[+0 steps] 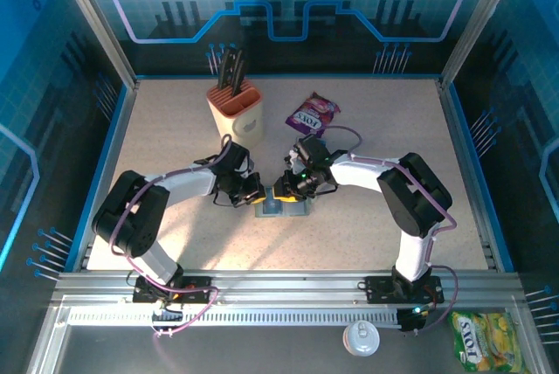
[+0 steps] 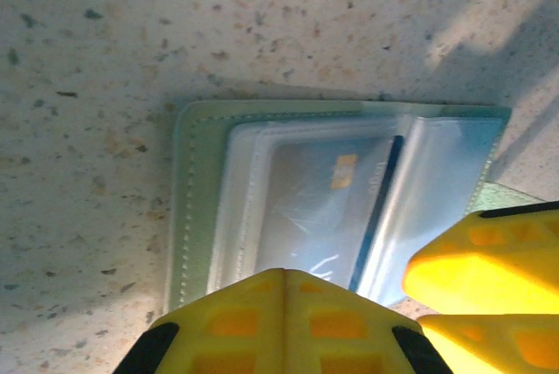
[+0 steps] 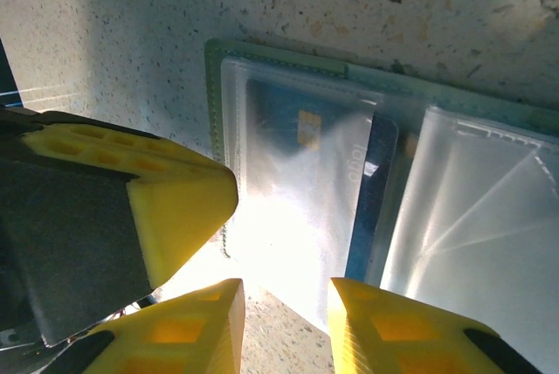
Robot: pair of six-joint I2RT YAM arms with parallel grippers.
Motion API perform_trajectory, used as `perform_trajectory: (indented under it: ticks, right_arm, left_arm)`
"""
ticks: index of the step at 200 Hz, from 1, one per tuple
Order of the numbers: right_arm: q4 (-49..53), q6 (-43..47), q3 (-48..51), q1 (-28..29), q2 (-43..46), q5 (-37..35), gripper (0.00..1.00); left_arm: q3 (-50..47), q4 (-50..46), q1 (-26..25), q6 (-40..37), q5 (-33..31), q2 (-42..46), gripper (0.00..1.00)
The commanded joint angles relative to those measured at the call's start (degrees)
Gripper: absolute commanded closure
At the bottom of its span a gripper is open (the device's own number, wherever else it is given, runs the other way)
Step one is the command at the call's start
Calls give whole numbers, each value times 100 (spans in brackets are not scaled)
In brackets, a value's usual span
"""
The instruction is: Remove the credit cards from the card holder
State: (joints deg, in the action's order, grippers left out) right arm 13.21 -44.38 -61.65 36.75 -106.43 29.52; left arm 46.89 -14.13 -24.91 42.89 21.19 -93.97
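Note:
The card holder (image 1: 281, 209) lies open and flat on the speckled table between the two arms. It has a grey-green stitched border (image 2: 194, 199) and clear sleeves. A blue credit card (image 2: 314, 199) with a gold chip sits inside the left sleeve, and its dark edge (image 3: 367, 208) shows at the fold. My left gripper (image 2: 286, 276) is shut, with its joined tips over the near edge of that sleeve. My right gripper (image 3: 284, 300) stands open just beside it, its fingers astride the holder's near edge with bare table in the gap.
A beige and orange knife block (image 1: 234, 105) stands at the back left. A purple snack packet (image 1: 313, 114) lies behind the right arm. On the near ledge lie a yellow packet (image 1: 486, 339) and a white round lid (image 1: 361, 337).

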Motion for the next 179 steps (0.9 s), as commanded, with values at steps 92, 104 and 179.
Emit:
perform_trajectory:
  ticks: [92,104,179]
  right_arm:
    - [468,269,-414,95,-273,1,68]
    - [522,311,-424,95,-274,-43,68]
    - [463,290,-418,112,-396,45,68]
  left_arm:
    - [2,-387,21,-323,-168,-268,99]
    - [0,-406,21,-323,-174,-279,99]
    - [-10,-433,22,-328,-164,-279,99]
